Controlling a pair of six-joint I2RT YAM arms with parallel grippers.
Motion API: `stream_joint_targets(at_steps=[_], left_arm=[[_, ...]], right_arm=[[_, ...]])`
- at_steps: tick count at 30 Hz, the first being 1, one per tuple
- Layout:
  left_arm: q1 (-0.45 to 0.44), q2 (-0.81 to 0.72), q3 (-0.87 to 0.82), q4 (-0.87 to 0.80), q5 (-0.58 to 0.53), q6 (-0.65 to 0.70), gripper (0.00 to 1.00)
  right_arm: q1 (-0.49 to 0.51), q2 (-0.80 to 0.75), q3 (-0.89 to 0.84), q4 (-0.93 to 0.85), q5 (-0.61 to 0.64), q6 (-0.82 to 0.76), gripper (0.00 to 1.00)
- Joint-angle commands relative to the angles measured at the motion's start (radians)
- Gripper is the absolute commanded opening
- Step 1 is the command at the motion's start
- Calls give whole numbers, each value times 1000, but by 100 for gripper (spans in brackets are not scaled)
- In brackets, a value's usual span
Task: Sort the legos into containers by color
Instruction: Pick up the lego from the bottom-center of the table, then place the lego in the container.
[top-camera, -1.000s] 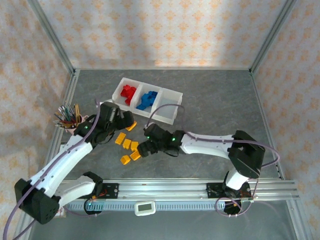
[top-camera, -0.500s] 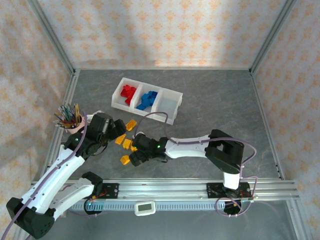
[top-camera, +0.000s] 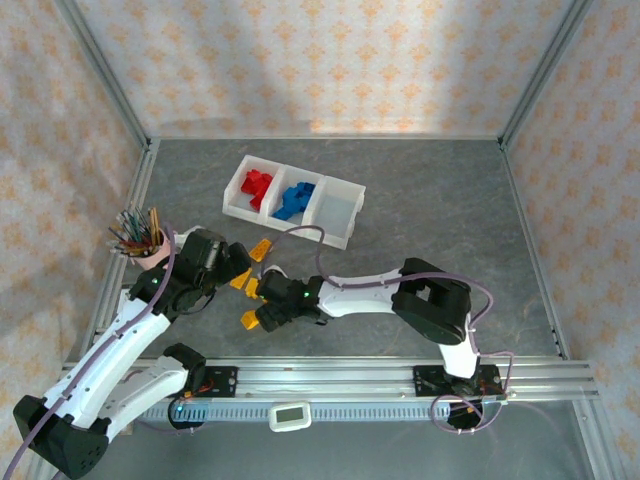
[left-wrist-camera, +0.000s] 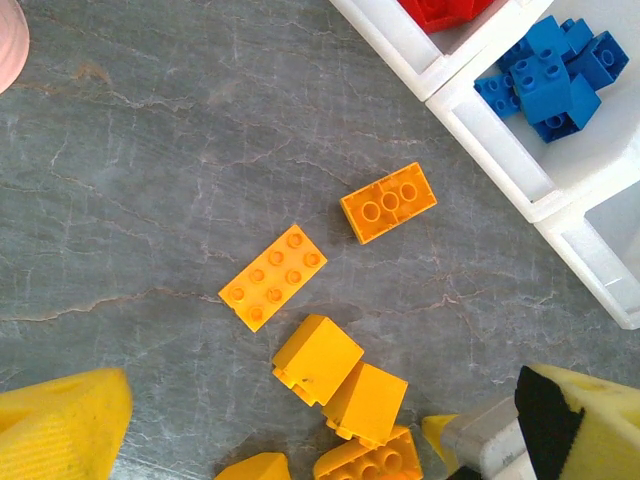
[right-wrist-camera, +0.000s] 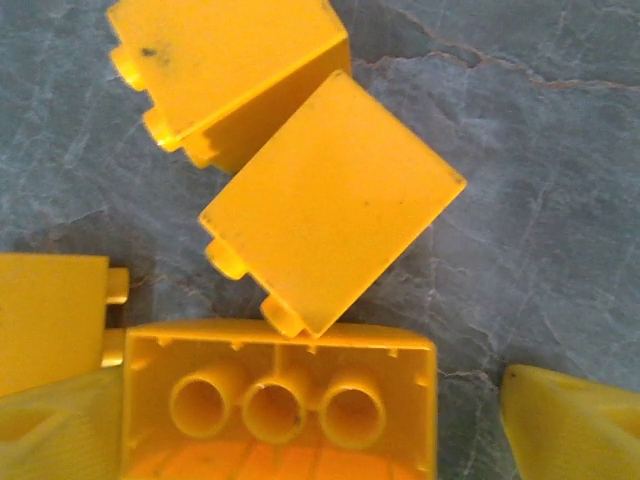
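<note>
A yellow brick (right-wrist-camera: 280, 400) is straddled for pickup by the released right tool (right-wrist-camera: 300, 430); the left tool (left-wrist-camera: 320, 430) is held released at its 10 o'clock.

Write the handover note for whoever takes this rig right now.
Left gripper: open, empty, over the loose yellow bricks.
Right gripper: open, straddling an upturned yellow brick, not clamped.
Done: red bricks and blue bricks lie in their own compartments.
Left: move the yellow bricks off the table into the empty end compartment.
</note>
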Motion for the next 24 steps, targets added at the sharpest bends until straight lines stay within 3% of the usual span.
stream_joint_targets(at_steps=[1,10,17,24], left_arm=[[7,-12,-8,-24,-30,-11,100],[7,-4,4,-15,-16,-3,99],[7,23,51,15,22,34,100],[7,103,119,111,83,103,100]], right_arm=[[7,31,41,-16,53,-13,83],[7,10,34,-36,74,-17,56],[-31,-137,-29,-59,108,25,54],[-244,-312,-80,-109,77,40,54]])
